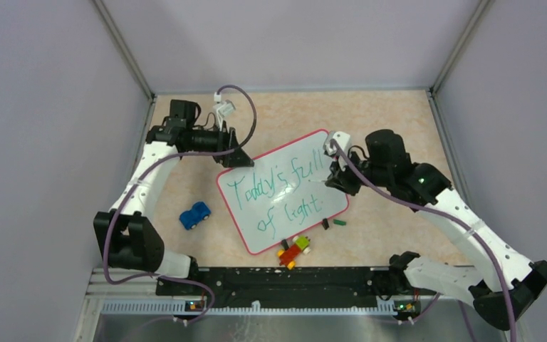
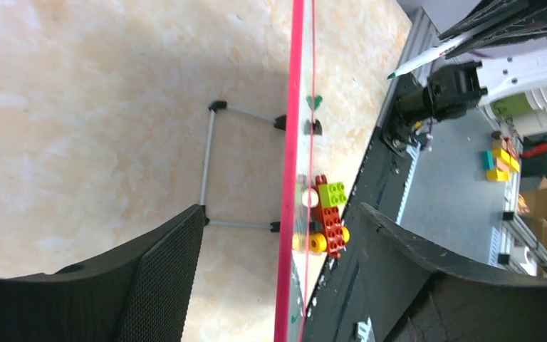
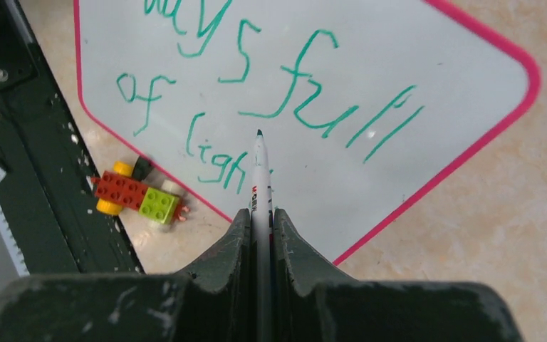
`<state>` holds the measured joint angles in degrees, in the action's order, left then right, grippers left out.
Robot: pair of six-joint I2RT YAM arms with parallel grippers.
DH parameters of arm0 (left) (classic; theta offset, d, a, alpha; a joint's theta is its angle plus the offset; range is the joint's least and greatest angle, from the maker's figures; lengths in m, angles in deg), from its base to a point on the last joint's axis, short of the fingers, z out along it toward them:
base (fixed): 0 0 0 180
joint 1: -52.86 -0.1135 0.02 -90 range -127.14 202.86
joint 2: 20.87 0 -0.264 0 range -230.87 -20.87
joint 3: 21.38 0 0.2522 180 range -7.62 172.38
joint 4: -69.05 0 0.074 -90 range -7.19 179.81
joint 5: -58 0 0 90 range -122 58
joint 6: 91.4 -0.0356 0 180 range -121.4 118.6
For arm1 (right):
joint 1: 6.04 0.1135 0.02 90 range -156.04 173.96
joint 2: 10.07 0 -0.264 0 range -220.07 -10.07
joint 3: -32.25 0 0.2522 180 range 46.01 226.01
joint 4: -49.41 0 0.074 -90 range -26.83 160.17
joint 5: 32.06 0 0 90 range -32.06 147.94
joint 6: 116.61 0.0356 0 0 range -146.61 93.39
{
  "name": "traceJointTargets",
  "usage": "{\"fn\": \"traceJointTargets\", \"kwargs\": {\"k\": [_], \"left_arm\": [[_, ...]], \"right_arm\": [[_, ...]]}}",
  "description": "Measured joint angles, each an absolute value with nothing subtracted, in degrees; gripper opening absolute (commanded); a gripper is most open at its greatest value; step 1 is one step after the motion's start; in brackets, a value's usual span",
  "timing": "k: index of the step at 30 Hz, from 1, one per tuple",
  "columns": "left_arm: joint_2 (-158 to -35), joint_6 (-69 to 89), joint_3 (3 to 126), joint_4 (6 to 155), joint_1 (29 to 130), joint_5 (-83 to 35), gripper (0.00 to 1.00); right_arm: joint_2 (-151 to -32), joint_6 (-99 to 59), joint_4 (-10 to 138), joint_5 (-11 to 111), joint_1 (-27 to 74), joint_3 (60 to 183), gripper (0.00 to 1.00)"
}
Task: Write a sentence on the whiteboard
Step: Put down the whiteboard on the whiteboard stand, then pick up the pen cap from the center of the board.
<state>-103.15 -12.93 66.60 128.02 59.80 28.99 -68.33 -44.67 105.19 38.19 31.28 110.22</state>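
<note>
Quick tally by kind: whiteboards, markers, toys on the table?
Whiteboard: 1
Marker: 1, held in the right hand
Toys: 2, blue car and brick vehicle
Total: 4

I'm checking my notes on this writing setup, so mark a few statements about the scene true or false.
1. The right gripper is shut on a marker. True.
2. The writing on the board is red. False: it is green.
3. The blue toy car sits on the board. False: it sits on the table, beside the board.
4. The left gripper straddles the board's rim. True.
</note>
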Motion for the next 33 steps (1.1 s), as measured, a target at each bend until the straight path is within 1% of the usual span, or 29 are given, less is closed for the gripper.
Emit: {"fn": "traceJointTargets", "kwargs": {"k": [4,7,10,14,16,19,22,27,28,33], "left_arm": [[-103.15,-11.14,70.95,126.82,57.31,28.12,0.84],[-103.15,-9.48,73.77,124.85,54.95,27.11,0.87],[-103.15,-8.91,77.72,122.89,53.33,25.02,0.88],[-103.41,-10.18,84.85,122.69,53.13,23.9,0.85],[-104.22,-10.99,89.44,122.78,53.44,24.36,0.84],[-105.99,-13.22,94.82,123.21,55.71,24.16,0.83],[-107.41,-16.69,96.17,124.44,63.08,20.25,0.81],[-111.98,-23.2,95.78,127.72,83.86,12.86,0.74],[-112.44,-23.66,95.69,128.0,85.18,12.49,0.73],[-117.68,-28.6,92.28,129.09,99.49,4.49,0.68]], "right_arm": [[-68.03,-41.24,103.77,36.29,25.73,111.84,0.0],[-67.55,-37.88,101.91,34.56,19.57,112.12,0.0],[-67.04,-35.12,100.64,33.99,14.71,112.14,0.0],[-66.94,-31.78,99.0,32.35,8.77,112.14,0.0],[-67.22,-29.38,98.09,30.32,4.22,112.16,0.0],[-68.31,-26.47,96.69,28.09,-1.63,112.16,0.0],[-69.38,-24.46,95.0,25.93,-6.88,112.08,0.0],[-70.5,-21.7,90.7,21.66,-16.43,110.13,0.0],[-70.87,-20.72,89.8,20.44,-18.49,109.47,0.0],[-73.6,-15.63,85.28,13.8,-27.4,105.58,0.0]]}}
